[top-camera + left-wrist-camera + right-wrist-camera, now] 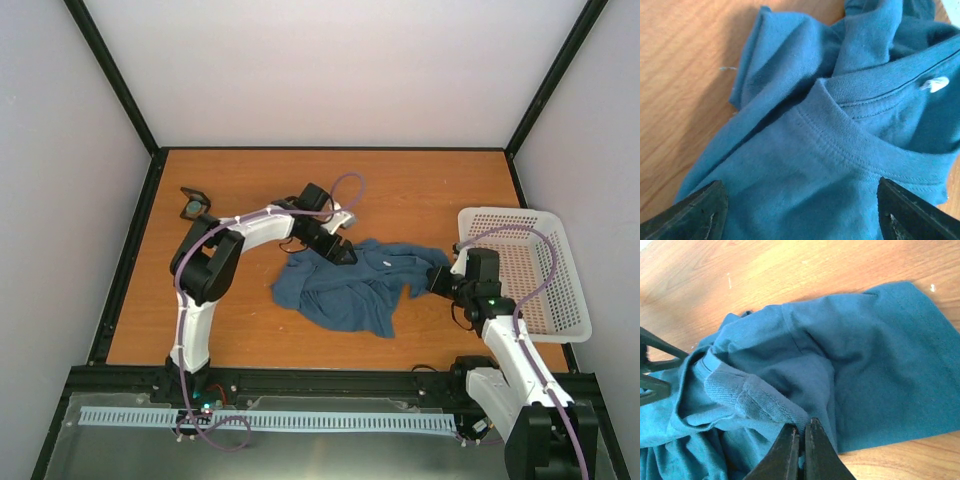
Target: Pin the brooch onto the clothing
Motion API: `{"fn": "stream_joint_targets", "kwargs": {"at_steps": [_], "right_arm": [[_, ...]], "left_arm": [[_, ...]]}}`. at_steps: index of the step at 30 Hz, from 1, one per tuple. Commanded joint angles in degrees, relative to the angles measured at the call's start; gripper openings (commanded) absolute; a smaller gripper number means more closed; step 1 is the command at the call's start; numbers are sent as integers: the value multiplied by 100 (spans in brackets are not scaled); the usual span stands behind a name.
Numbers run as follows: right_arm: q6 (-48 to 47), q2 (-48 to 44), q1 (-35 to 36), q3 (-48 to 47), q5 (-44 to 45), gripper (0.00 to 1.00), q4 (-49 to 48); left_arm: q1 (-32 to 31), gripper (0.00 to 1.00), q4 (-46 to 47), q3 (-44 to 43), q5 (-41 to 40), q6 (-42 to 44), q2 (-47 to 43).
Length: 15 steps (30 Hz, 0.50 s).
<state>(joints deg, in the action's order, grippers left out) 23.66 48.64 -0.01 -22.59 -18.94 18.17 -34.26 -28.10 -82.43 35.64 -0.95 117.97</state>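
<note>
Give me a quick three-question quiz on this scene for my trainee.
1. True or false: the T-shirt lies inside the white basket.
2. What is the right gripper shut on? A) the T-shirt B) the white basket C) nothing
3. Fill in: the left gripper hangs open over the T-shirt's ____.
Key: 1 false; 2 A; 3 collar.
</note>
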Motion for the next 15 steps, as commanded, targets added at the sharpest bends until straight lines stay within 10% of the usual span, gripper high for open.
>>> {"fn": "stream_joint_targets", "kwargs": {"at_steps": [1,10,15], "right_arm": [[-176,-176,-52,-156,-160,3,-138],[-210,-422,-47,-281,-374,3,11],[-280,-497,-52,-478,-698,3,-26]], "left_arm": [[-258,79,4,-328,85,370,253],[-309,20,677,439,-787,-108,-597],[-309,5,933,910,-1514,-448,-1509]]}}
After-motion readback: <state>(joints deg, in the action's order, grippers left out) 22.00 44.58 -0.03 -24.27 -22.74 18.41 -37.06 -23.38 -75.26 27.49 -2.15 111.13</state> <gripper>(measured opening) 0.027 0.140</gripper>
